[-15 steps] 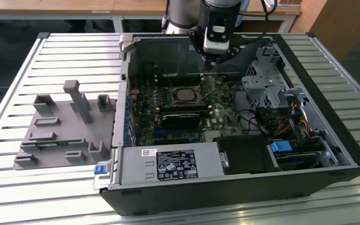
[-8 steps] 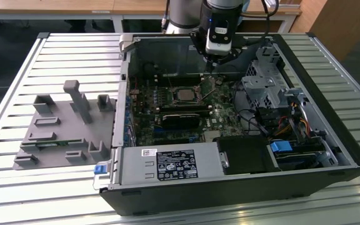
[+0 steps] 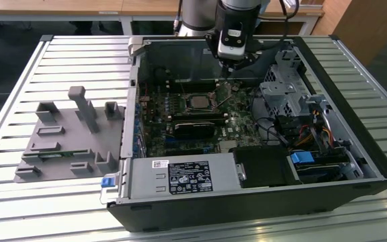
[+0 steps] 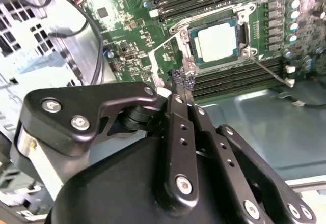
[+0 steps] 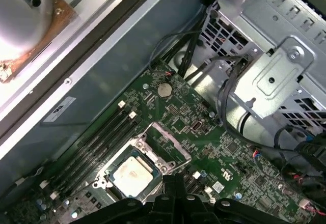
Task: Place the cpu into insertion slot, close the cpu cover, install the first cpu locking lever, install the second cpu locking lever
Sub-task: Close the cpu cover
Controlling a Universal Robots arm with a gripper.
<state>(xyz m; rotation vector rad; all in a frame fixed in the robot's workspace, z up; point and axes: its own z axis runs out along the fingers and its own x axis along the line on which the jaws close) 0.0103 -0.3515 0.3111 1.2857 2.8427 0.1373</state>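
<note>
Dull silver-grey square cpu [image 4: 216,43] sits in black square insertion slot [image 4: 242,29] on green board [image 4: 127,30], thin silvery cpu cover [image 5: 171,140] hinged up beside it, black gripper [image 4: 182,83] jaws narrow, approx. together at cover's edge.

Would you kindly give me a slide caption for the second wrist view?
Gripper at the edge of the insertion slot, cpu already seated inside.
</note>
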